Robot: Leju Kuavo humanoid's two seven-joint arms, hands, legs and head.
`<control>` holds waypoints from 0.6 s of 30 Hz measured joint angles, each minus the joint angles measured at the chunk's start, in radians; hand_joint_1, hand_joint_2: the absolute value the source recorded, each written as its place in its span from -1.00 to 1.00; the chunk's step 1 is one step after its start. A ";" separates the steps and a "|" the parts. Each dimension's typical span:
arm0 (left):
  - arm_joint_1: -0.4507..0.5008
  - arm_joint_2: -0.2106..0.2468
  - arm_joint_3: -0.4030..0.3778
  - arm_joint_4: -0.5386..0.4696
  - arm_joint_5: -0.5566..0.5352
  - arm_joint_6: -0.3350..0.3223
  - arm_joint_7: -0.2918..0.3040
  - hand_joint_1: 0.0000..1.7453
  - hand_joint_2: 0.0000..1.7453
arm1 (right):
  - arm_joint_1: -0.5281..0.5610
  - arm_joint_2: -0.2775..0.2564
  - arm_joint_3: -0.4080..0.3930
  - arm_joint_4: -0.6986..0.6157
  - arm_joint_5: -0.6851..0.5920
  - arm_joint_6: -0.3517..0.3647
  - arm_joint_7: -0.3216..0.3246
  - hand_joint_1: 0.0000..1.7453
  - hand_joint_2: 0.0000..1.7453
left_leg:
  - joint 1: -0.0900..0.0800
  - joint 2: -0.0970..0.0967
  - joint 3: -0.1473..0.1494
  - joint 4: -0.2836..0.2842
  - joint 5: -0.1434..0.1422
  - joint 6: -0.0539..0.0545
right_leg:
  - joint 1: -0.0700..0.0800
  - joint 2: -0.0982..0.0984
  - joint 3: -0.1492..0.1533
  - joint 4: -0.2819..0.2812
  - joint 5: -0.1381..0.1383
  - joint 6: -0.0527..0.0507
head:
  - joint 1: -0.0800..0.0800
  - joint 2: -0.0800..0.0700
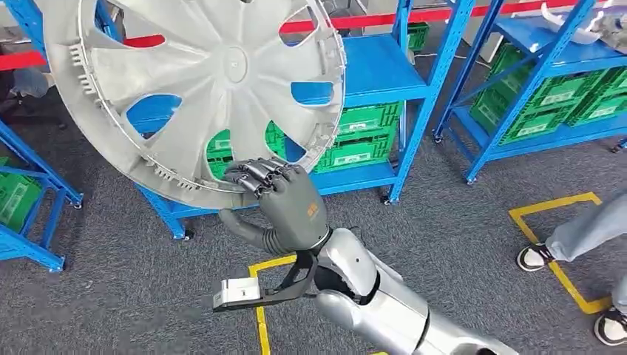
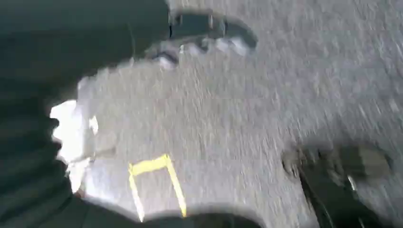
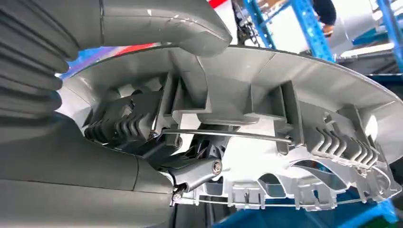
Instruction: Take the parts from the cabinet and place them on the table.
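Note:
A large silver wheel cover [image 1: 200, 81] fills the upper left of the head view, held up in the air and tilted, its spoked face towards me. My right hand [image 1: 285, 203] grips its lower rim, fingers curled over the edge. The right wrist view shows the cover's ribbed back side [image 3: 294, 85], with the grey thumb [image 3: 157, 21] pressed on the outer face and the dark fingers [image 3: 199, 171] behind the rim. My left hand [image 2: 28, 156] is a dark blur over the grey floor in the left wrist view, and its fingers cannot be made out.
A blue shelf rack [image 1: 384, 74] with green crates [image 1: 362, 137] stands behind the cover. Another blue rack [image 1: 532, 89] with green crates is at the right, a third [image 1: 29, 170] at the left. A person's shoes [image 1: 536, 257] stand by yellow floor tape [image 1: 554, 203].

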 joint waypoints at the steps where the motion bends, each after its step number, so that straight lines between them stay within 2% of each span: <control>1: -0.001 0.002 0.000 -0.001 -0.002 -0.003 -0.003 -1.00 1.00 | 0.002 0.000 0.000 0.000 0.000 -0.002 0.001 1.00 1.00 | 0.000 0.001 -0.017 0.000 0.013 0.003 | 0.000 0.000 -0.019 0.074 -0.073 0.004 | 0.000 0.000; 2: -0.002 0.002 0.000 -0.001 -0.004 -0.005 -0.007 -1.00 1.00 | 0.007 -0.001 -0.001 0.000 -0.001 -0.005 0.003 1.00 1.00 | -0.002 0.001 -0.036 0.001 0.028 0.004 | 0.000 0.000 -0.037 0.162 -0.129 0.007 | 0.000 0.000; 3: -0.001 0.002 0.000 -0.001 -0.005 -0.008 -0.008 -1.00 1.00 | 0.015 -0.002 -0.002 0.000 -0.005 -0.012 -0.001 1.00 1.00 | -0.003 0.001 -0.053 0.003 0.040 0.005 | 0.001 0.001 -0.046 0.231 -0.150 0.007 | 0.000 0.000; 4: 0.000 0.003 0.000 -0.001 -0.006 -0.010 -0.008 -1.00 1.00 | 0.021 -0.004 -0.002 0.000 -0.011 -0.020 -0.006 1.00 1.00 | -0.004 0.001 -0.070 0.005 0.053 0.004 | 0.001 0.002 -0.043 0.273 -0.136 0.006 | 0.000 0.000; 5: 0.002 0.003 0.000 0.000 -0.008 -0.010 -0.008 -1.00 1.00 | 0.025 -0.007 -0.002 0.000 -0.019 -0.028 -0.009 1.00 1.00 | -0.005 0.001 -0.087 0.008 0.064 0.003 | 0.002 0.002 -0.023 0.272 -0.102 0.003 | 0.000 0.000; 6: 0.004 0.003 0.000 0.000 -0.010 -0.010 -0.008 -1.00 1.00 | 0.026 -0.009 -0.003 0.000 -0.024 -0.035 -0.010 1.00 1.00 | -0.006 0.001 -0.104 0.012 0.074 0.001 | 0.004 0.003 0.020 0.229 -0.065 -0.003 | 0.000 0.000; 7: 0.004 0.003 0.000 0.000 -0.010 -0.010 -0.008 -1.00 1.00 | 0.025 -0.010 -0.005 0.000 -0.029 -0.039 -0.009 1.00 1.00 | -0.007 0.001 -0.119 0.015 0.083 -0.002 | 0.007 0.004 0.085 0.153 -0.045 -0.012 | 0.001 0.000; 8: 0.003 0.003 0.000 0.000 -0.010 -0.010 -0.008 -1.00 1.00 | 0.024 -0.010 -0.006 0.000 -0.030 -0.040 -0.009 1.00 1.00 | -0.007 0.001 -0.126 0.018 0.093 -0.004 | 0.013 0.005 0.163 0.056 -0.059 -0.024 | 0.001 0.000; 9: 0.004 0.000 0.000 0.000 -0.010 -0.010 -0.008 -1.00 1.00 | 0.024 -0.010 -0.006 -0.001 -0.030 -0.041 -0.010 1.00 1.00 | -0.011 0.000 -0.133 0.020 0.100 -0.011 | 0.020 0.005 0.231 -0.044 -0.108 -0.035 | 0.000 0.000; 10: 0.004 0.000 0.000 0.000 -0.010 -0.010 -0.008 -1.00 1.00 | 0.024 -0.010 -0.006 -0.002 -0.030 -0.042 -0.012 1.00 1.00 | -0.009 0.001 -0.132 0.018 0.109 -0.016 | 0.019 0.003 0.244 -0.071 -0.115 -0.030 | -0.002 0.000; 12: 0.004 0.002 0.000 0.000 -0.009 -0.010 -0.008 -1.00 1.00 | 0.022 -0.010 -0.006 -0.002 -0.032 -0.043 -0.013 1.00 1.00 | -0.004 0.002 -0.133 0.007 0.132 -0.029 | 0.026 0.006 0.229 -0.069 -0.100 -0.038 | 0.005 0.000; 13: 0.008 0.002 0.000 0.001 -0.007 -0.010 -0.008 -1.00 1.00 | 0.022 -0.010 -0.006 -0.002 -0.034 -0.044 -0.013 1.00 1.00 | -0.009 0.001 -0.136 0.001 0.144 -0.037 | 0.020 0.005 0.222 -0.077 -0.086 -0.046 | 0.005 0.000; 14: 0.010 0.005 0.000 0.002 -0.003 -0.009 -0.008 -1.00 1.00 | 0.019 -0.010 -0.006 -0.001 -0.037 -0.043 -0.013 1.00 1.00 | -0.004 -0.003 -0.144 0.015 0.117 -0.040 | 0.014 -0.003 0.212 -0.083 -0.070 -0.052 | 0.006 0.000; 15: 0.013 0.005 0.000 0.002 -0.003 -0.008 -0.008 -1.00 1.00 | 0.017 -0.010 -0.006 -0.001 -0.040 -0.042 -0.011 1.00 1.00 | -0.004 -0.004 -0.155 0.049 0.058 -0.046 | 0.012 -0.001 0.198 -0.083 -0.058 -0.059 | 0.001 0.000; 16: 0.016 0.004 0.000 0.002 -0.003 -0.008 -0.008 -1.00 1.00 | 0.015 -0.010 -0.006 0.000 -0.042 -0.042 -0.008 1.00 1.00 | -0.003 -0.004 -0.171 0.106 -0.004 -0.052 | 0.012 -0.001 0.183 -0.082 -0.047 -0.064 | -0.002 0.000; 17: 0.018 0.005 0.000 0.002 -0.002 -0.008 -0.010 -1.00 1.00 | 0.015 -0.010 -0.007 0.001 -0.042 -0.042 -0.005 1.00 1.00 | -0.002 -0.004 -0.187 0.183 -0.060 -0.057 | 0.013 -0.001 0.166 -0.081 -0.034 -0.064 | -0.002 0.000; 18: 0.018 0.005 0.000 0.002 -0.002 -0.006 -0.011 -1.00 1.00 | 0.016 -0.010 -0.007 0.002 -0.042 -0.042 -0.005 1.00 1.00 | -0.002 -0.004 -0.200 0.257 -0.091 -0.060 | 0.013 -0.002 0.152 -0.079 -0.020 -0.064 | -0.003 0.000</control>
